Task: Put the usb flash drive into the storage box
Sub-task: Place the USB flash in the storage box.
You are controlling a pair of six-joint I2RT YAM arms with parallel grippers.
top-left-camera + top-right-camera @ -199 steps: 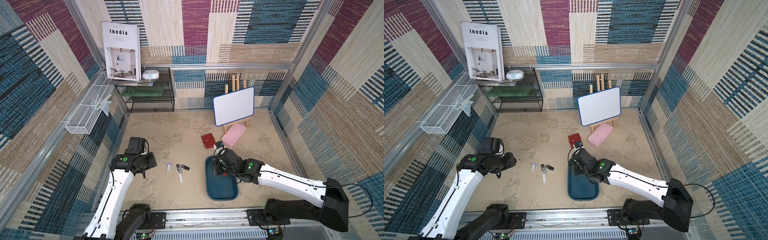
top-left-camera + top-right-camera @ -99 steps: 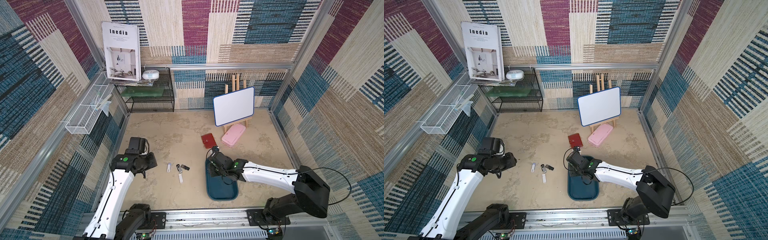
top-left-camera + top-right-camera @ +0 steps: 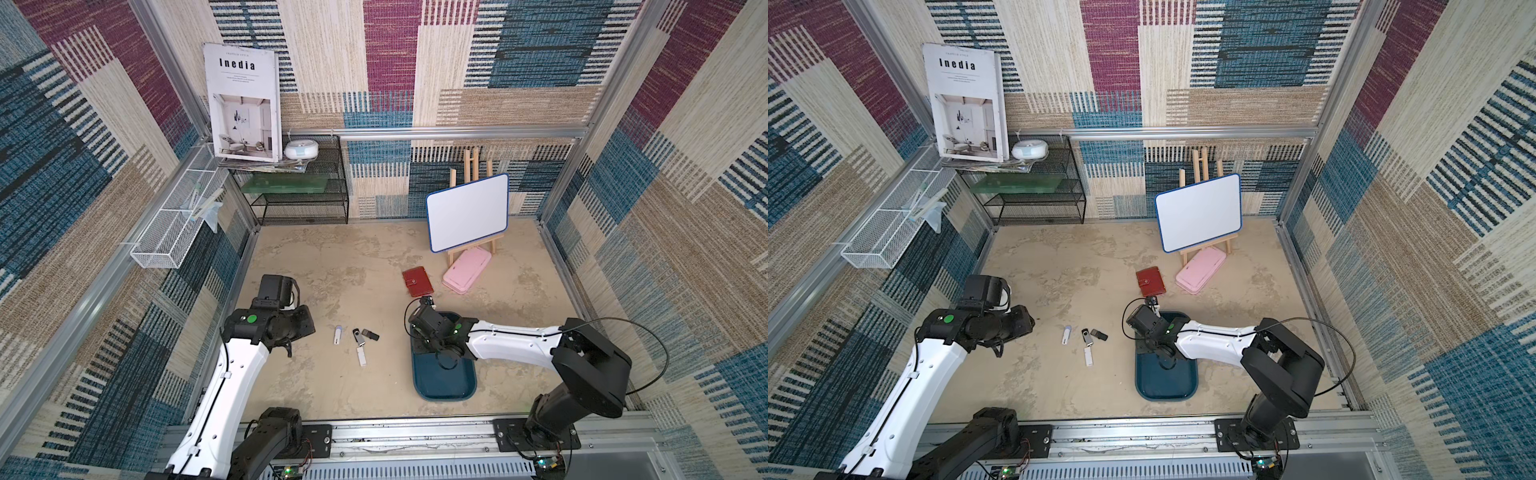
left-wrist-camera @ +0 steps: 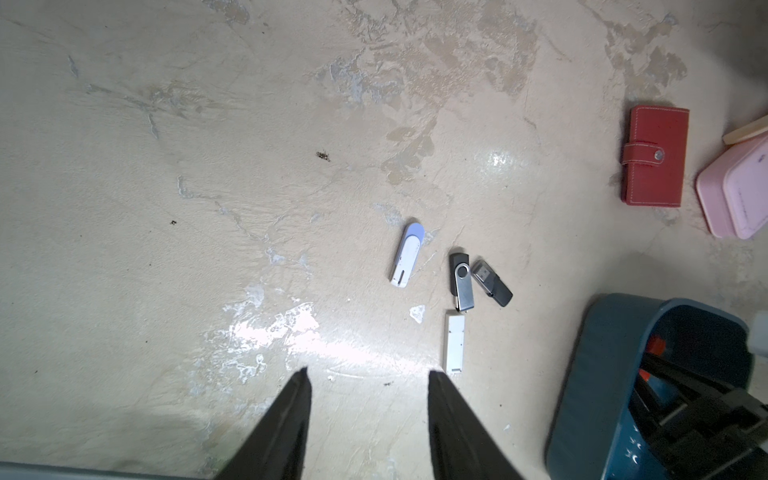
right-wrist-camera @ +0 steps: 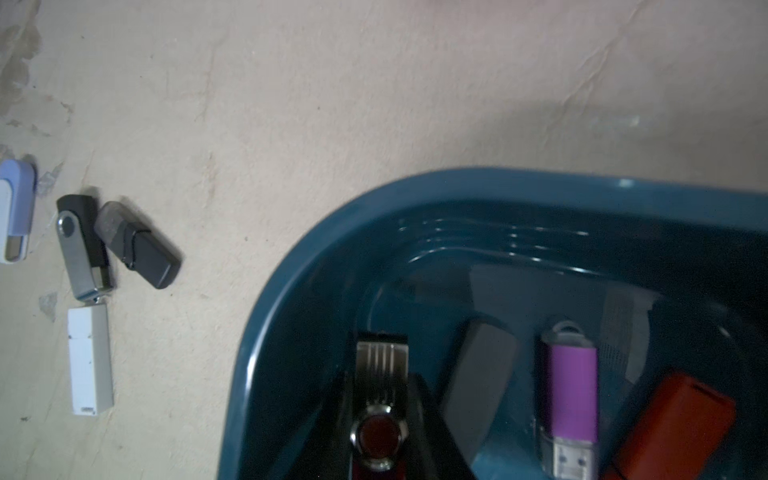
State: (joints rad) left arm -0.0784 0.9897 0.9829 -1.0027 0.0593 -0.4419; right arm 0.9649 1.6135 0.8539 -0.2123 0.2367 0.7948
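Observation:
The storage box point(image 3: 444, 384) is a dark teal tray on the floor near the front, seen in both top views point(image 3: 1167, 384). My right gripper point(image 5: 380, 384) hangs low over its far end, shut on a dark red usb flash drive point(image 5: 381, 361) with a metal swivel clip. Inside the box lie a grey drive point(image 5: 478, 374), a purple one point(image 5: 571, 386) and an orange-red one point(image 5: 673, 424). Several more drives point(image 3: 357, 338) lie on the floor left of the box. My left gripper point(image 4: 368, 372) stands open and empty above bare floor, left of them.
A red wallet point(image 3: 417, 281) and a flat pink case point(image 3: 466, 270) lie beyond the box. A whiteboard on an easel point(image 3: 467, 212) stands at the back. A black wire shelf point(image 3: 303, 195) fills the back left corner, and a white mesh basket point(image 3: 174, 224) hangs on the left wall.
My right arm's elbow has folded back toward its base and the wrist has shifted slightly left over the box's far end, still holding the drive. The left arm has not moved.

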